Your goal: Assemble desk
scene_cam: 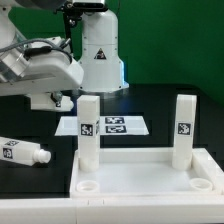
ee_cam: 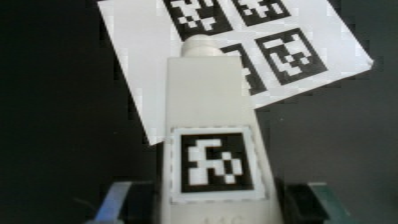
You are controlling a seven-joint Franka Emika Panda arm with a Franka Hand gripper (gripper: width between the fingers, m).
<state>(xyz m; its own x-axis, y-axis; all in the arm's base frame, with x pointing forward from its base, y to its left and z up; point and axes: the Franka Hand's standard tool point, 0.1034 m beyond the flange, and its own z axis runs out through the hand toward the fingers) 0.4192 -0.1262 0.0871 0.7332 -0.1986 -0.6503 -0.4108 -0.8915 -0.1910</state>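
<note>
The white tray-like tabletop [scene_cam: 150, 178] lies at the front with round corner sockets. Two white legs stand upright in its far corners, one on the exterior view's left [scene_cam: 89, 130] and one on the right [scene_cam: 184, 128]. A third leg [scene_cam: 22, 152] lies on the black table at the far left. My gripper [scene_cam: 57, 100] hovers above the table left of the tabletop. In the wrist view the gripper [ee_cam: 222, 205] is shut on a fourth leg [ee_cam: 210, 120], whose tag faces the camera and whose tip points toward the marker board.
The marker board [scene_cam: 103, 127] lies behind the tabletop and also shows in the wrist view [ee_cam: 267, 40]. The white robot base [scene_cam: 100, 55] stands at the back. A green wall closes the rear.
</note>
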